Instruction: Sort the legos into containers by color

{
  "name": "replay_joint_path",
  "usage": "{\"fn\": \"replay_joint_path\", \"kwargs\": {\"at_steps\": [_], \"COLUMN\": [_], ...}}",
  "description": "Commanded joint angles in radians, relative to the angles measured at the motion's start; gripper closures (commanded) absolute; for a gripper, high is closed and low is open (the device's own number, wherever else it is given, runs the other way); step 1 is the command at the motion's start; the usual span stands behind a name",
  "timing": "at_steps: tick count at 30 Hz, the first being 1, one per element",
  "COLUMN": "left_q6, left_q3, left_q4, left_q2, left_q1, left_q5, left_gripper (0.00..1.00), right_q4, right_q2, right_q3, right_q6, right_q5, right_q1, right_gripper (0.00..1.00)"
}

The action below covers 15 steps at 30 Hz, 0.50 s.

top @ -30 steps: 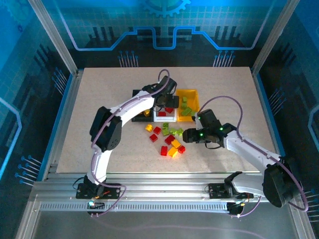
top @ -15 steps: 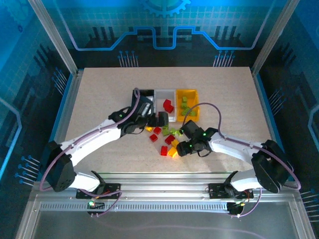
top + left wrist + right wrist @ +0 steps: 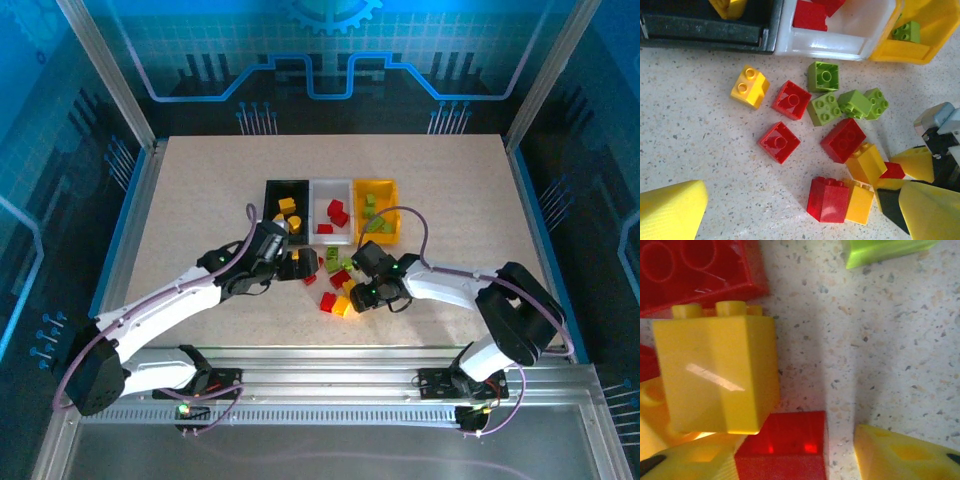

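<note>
Red brick [image 3: 785,440] on table [image 3: 200,180] among loose legos [image 3: 335,285] | right gripper [image 3: 797,446] half-open astride it, not clamped | left gripper [image 3: 300,265] wide open, empty | step: picking 1 red | next, likely: clamp, lift, carry to white bin [image 3: 318,200]

Top external: high behind the table's [image 3: 200,200] near edge, facing down. Wrist views: close, downward. All share the loose legos [image 3: 791,99] mid-table.

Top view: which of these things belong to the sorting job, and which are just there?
Job: loose legos, black bin, white bin, yellow bin.
Just there: metal rails, blue back wall.
</note>
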Motion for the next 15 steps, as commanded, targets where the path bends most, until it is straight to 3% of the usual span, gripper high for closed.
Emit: {"fn": "replay_joint_path", "kwargs": {"at_steps": [1,6,11,15], "left_q6": [-0.024,-0.020,-0.043,-0.068], "left_q3": [-0.021,-0.044,-0.105,-0.163], "left_q4": [-0.011,-0.013,-0.004,0.010], "left_q2": [-0.021,-0.039,-0.075,-0.096], "left_q1": [-0.002,-0.002,-0.003,-0.002], "left_q5": [-0.013,-0.025,-0.038,-0.032], "left_gripper": [0.01,0.01,0.01,0.01], "right_q4": [0.025,-0.003,-0.087,-0.104], "right_q2": [0.015,-0.053,-0.147,-0.074], "right_q3": [0.018,0.006,0.096,0.273], "right_q6": [-0.007,-0.008,-0.053,-0.044], "right_q5": [0.001,0.005,-0.020,-0.044], "right_q1": [0.010,-0.013,-0.054,-0.089], "right_gripper": [0.52,0.70,0.73,0.72]}}
